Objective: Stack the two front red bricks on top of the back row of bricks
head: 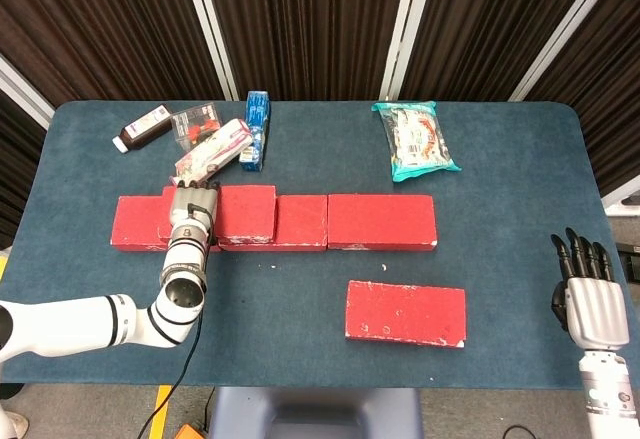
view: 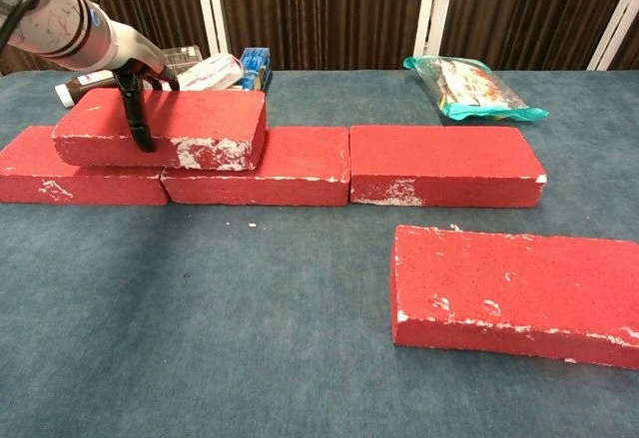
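Three red bricks form the back row: left [head: 135, 224] [view: 50, 171], middle [head: 302, 221] [view: 295, 164] and right [head: 382, 221] [view: 444, 164]. A fourth red brick [head: 248, 211] [view: 205, 122] is held just above, across the joint of the left and middle bricks. My left hand [head: 192, 211] [view: 135, 84] grips its left part, with thumb down over its front face and fingers over its back edge. The other front red brick [head: 405, 312] [view: 519, 293] lies flat at the front right, alone. My right hand [head: 587, 294] is held open over the table, near its right edge, seen only in the head view.
Along the back edge lie a dark bottle [head: 145, 127], some packets [head: 210, 144], a blue box [head: 256, 129] [view: 255, 62] and a teal snack bag [head: 418, 139] [view: 469, 87]. Blue cloth covers the table [head: 300, 289]. Dark curtains hang behind.
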`<state>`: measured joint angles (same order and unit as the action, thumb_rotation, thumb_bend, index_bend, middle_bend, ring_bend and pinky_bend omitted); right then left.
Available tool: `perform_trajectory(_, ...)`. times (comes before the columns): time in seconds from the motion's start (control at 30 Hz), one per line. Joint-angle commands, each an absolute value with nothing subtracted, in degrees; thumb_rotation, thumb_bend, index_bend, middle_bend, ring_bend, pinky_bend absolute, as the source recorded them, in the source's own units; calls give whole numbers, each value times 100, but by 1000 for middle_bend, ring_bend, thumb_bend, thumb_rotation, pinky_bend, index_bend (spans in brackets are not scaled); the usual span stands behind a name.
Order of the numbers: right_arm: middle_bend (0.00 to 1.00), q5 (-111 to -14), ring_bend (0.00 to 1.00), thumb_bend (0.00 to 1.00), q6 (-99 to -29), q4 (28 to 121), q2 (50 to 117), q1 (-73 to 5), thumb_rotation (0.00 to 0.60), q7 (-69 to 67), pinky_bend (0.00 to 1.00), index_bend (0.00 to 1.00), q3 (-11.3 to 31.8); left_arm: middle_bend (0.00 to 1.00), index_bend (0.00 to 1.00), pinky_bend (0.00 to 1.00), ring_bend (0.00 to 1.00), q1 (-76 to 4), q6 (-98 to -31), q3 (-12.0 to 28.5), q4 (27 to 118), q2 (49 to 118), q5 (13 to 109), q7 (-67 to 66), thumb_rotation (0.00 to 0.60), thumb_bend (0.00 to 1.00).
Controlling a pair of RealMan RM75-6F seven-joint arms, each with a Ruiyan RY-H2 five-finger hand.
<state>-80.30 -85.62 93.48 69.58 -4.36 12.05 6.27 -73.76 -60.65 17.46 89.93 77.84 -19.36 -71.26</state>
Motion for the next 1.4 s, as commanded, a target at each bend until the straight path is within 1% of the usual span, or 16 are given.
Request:
perform_trajectory(0.03, 0, -8031, 0, 925, -8559, 9351, 6974, -440, 600, 1241, 0, 139, 621, 98, 35, 44, 0, -7323, -5990, 1716, 8952, 7769, -1898, -7106, 600, 255)
perform_trajectory(0.7, 0, -8012, 0, 925, -8556, 9360, 7007, -440, 600, 1302, 0, 144, 619, 63, 1, 42, 0, -7235, -5834, 1606, 8916, 7721, -1949, -7127, 600, 251)
perform_trajectory(1.03, 0, -7993, 0, 925, -8540, 9373, 7015, -445, 600, 1336, 0, 144, 619, 24, 0, 42, 0, -7213, -5745, 1555, 8851, 7747, -1878, -7086, 600, 254)
perform_trajectory(1.4, 0, -7977, 0, 925, -8526, 9391, 7017, -446, 600, 1365, 0, 144, 614, 4, 0, 42, 0, -7247, -5790, 1537, 8880, 7749, -1879, -7068, 600, 258)
